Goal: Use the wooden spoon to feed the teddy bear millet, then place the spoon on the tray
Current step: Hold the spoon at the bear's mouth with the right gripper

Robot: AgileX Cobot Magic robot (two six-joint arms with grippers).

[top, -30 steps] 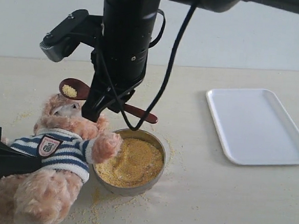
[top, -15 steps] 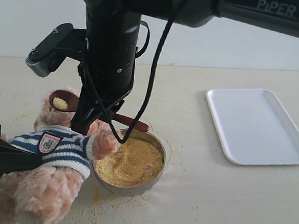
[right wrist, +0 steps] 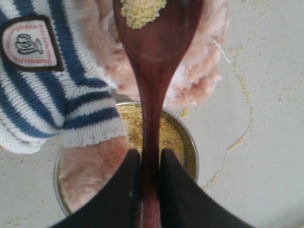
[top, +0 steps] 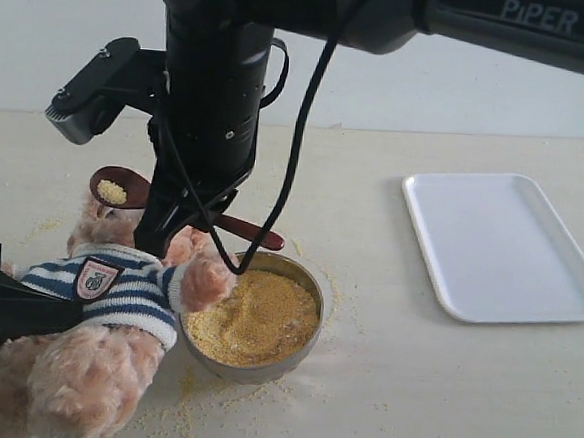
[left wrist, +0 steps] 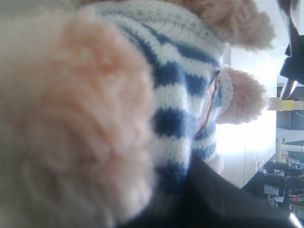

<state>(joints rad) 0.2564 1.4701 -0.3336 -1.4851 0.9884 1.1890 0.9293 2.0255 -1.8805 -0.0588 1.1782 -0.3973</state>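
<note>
The teddy bear (top: 116, 292) in its striped shirt leans beside the steel bowl of millet (top: 255, 317), one paw on the rim. My right gripper (top: 184, 213) is shut on the handle of the wooden spoon (top: 124, 185). The spoon carries a small heap of millet (top: 111, 192) right over the bear's head, which the arm mostly hides. The right wrist view shows the gripper (right wrist: 148, 156) clamping the spoon (right wrist: 154, 61) above the bear (right wrist: 42, 85). My left gripper (top: 60, 315) grips the bear's body; fur and shirt (left wrist: 180, 90) fill its view. The white tray (top: 501, 244) lies at the right.
Loose millet grains (top: 189, 402) are scattered on the beige table around the bowl (right wrist: 191, 145). The right arm's black body and cable (top: 221, 84) hang over the bear and the bowl. Bare table lies between the bowl and the tray.
My right gripper has carried the loaded spoon leftward and a little lower, over the bear's head. Bear, bowl, tray and left gripper have stayed put.
</note>
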